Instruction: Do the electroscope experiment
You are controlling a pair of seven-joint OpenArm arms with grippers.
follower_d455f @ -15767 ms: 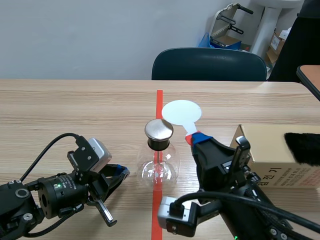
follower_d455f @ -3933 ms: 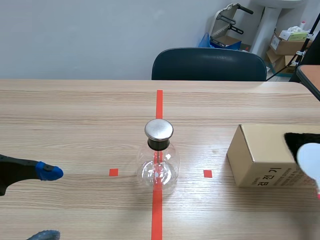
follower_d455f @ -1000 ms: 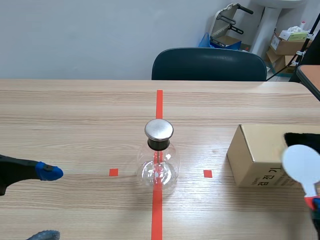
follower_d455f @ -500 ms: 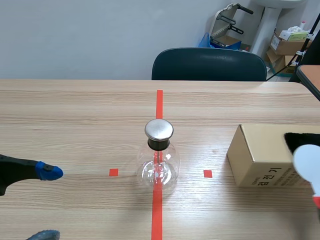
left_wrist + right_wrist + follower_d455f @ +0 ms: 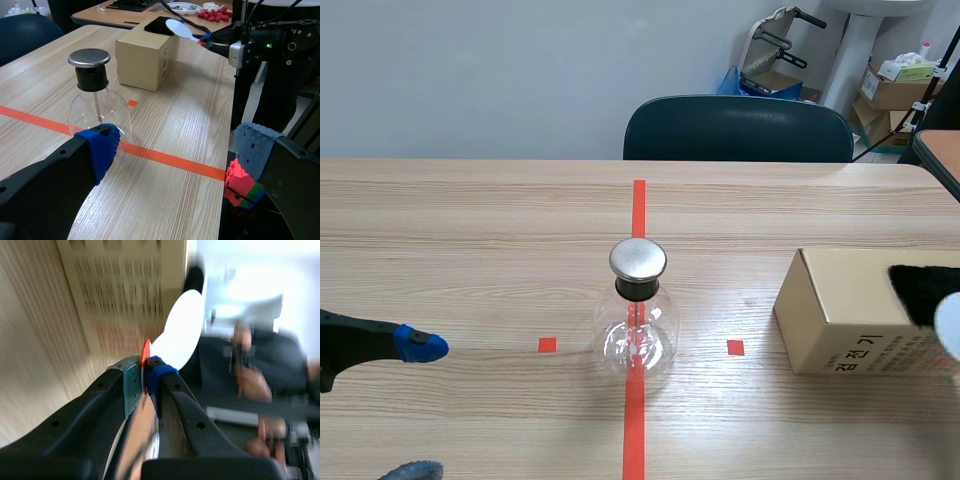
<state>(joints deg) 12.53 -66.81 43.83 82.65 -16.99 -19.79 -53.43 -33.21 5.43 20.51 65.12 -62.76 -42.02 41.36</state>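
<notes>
At the right gripper [image 5: 147,376]: clamped on the orange-red handle of the white paddle [image 5: 182,330], a finger pinching each side. Carries it further out toward 3 o'clock than half a second ago, with only a sliver left at the scene's edge, by the black cloth [image 5: 920,292] atop the cardboard box [image 5: 845,325]. Outward to the electroscope flask [image 5: 638,325]: sits on the red tape line [image 5: 638,205], unmoved, box at its 3 o'clock. Over at 9 o'clock, the left gripper [image 5: 176,147]: spread wide, holding nothing, same spot as before.

Left gripper [image 5: 177,150] spread wide; glass electroscope flask [image 5: 97,102] just beyond one finger; cardboard box [image 5: 145,57] farther on. Right gripper [image 5: 207,41] clamps white paddle [image 5: 179,27] by the box's top.
</notes>
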